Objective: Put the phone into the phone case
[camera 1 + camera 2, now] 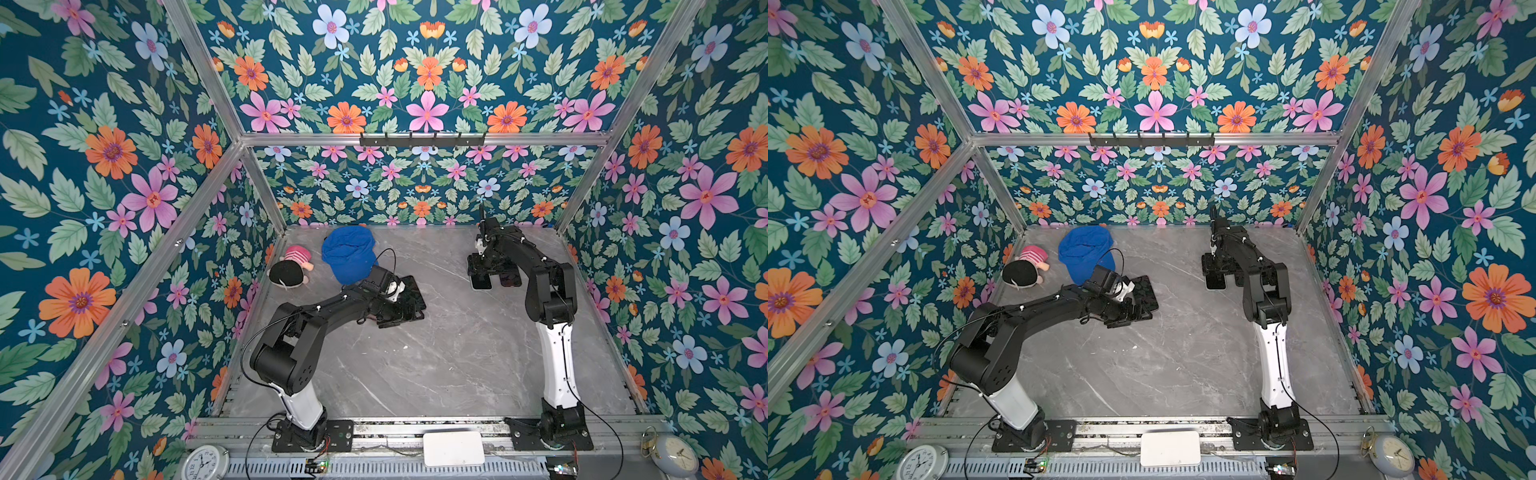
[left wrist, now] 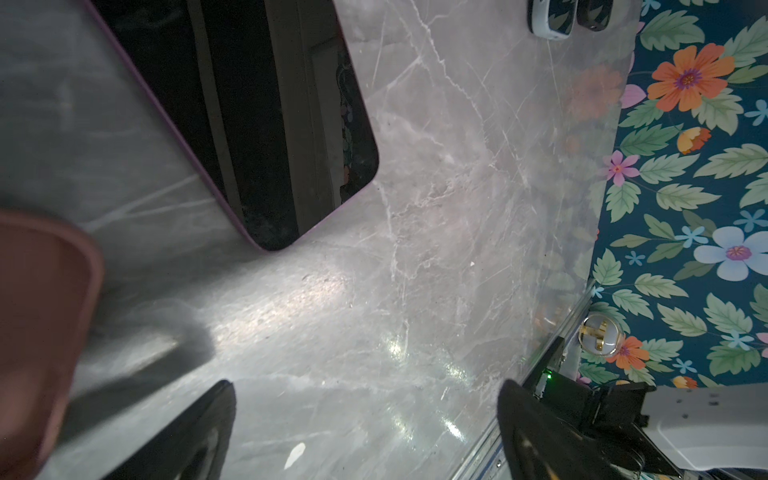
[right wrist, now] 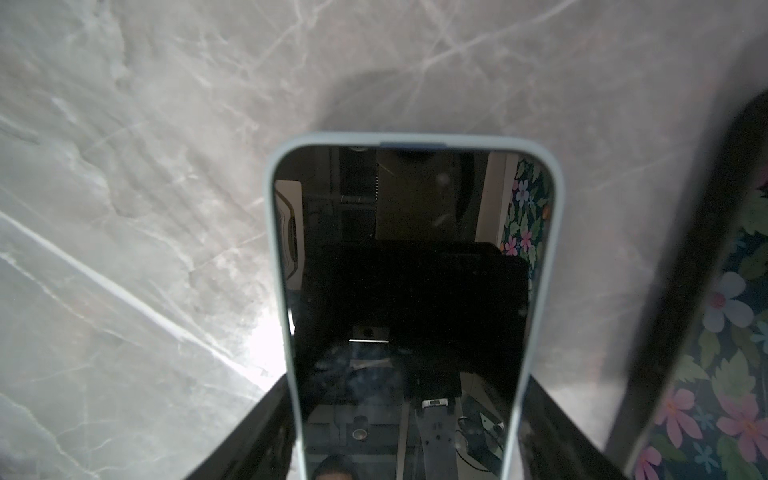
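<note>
A black-screened phone [image 3: 407, 257] with a pale blue-grey rim lies at the back right of the marble table [image 1: 457, 353]. My right gripper [image 3: 407, 374] is shut on it, a finger pressed against each long side. In both top views that phone [image 1: 481, 283] [image 1: 1216, 284] shows just below the right gripper [image 1: 482, 268]. My left gripper [image 2: 365, 386] stands open over bare table, with nothing between its fingers. Beside it lie a purple-rimmed phone [image 2: 249, 124] [image 1: 413, 291] and a blurred reddish-brown phone case [image 2: 37, 332].
A second dark glossy slab [image 3: 685, 291] [image 1: 510, 279] lies right beside the gripped phone. A blue cap [image 1: 348, 253] and a plush doll [image 1: 291, 268] sit at the back left. Two clocks [image 1: 205, 463] [image 1: 675, 455] and a white box [image 1: 453, 449] line the front rail.
</note>
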### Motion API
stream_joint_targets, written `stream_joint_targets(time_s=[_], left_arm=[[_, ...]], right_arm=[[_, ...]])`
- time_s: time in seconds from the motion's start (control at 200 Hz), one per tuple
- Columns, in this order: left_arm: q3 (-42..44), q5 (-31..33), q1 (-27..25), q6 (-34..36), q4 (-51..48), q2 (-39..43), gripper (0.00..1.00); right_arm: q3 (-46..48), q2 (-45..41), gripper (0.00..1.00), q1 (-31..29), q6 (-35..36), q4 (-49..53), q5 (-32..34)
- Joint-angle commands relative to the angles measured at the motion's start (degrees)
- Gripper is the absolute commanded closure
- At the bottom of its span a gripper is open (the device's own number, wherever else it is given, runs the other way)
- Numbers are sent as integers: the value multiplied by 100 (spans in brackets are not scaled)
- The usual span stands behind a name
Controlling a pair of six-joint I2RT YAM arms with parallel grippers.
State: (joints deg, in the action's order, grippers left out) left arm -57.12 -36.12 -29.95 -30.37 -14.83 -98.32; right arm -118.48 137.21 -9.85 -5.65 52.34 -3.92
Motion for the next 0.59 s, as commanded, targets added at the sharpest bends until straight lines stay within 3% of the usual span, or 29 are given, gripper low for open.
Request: stream_joint_targets(time_s=[0.0,0.325,0.59], left_arm=[[27,-35,8,-48,114,-8,0],[96,-29,27,-78,183,33,0],[115,-10,69,-48,190,63,0]], right_arm=[[-74,-17,32,-3,-23,78,-4],[-166,-9,20,-25,-125,143,3],[-177,-127,1,-63,-140,202,279]])
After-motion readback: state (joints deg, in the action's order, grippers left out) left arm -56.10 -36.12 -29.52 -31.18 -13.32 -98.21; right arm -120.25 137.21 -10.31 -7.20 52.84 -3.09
